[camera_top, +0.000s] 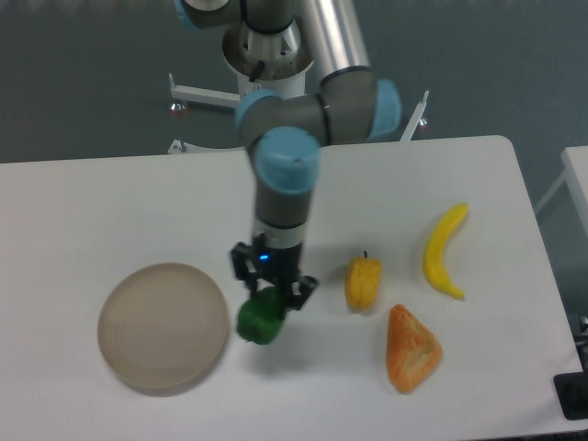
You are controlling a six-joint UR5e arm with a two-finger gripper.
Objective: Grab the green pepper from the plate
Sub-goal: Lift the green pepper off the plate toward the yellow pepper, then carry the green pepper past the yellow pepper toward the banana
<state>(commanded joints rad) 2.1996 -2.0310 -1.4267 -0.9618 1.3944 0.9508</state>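
- the gripper [267, 296] is clamped on the green pepper [260, 318], fingers pinching its upper part from above so the bulk hangs below them.
- the pepper is off the plate [163, 327], just beside its right rim; a shadow on the table [92, 202] beneath suggests it is lifted clear, though that is a judgement.
- the plate looks bare, so the pick seems essentially done.
- the yellow pepper [363, 282], banana [445, 251] and orange wedge-shaped item [412, 348] lie to the right, apart from the arm's wrist, leaving the grasp unobstructed.
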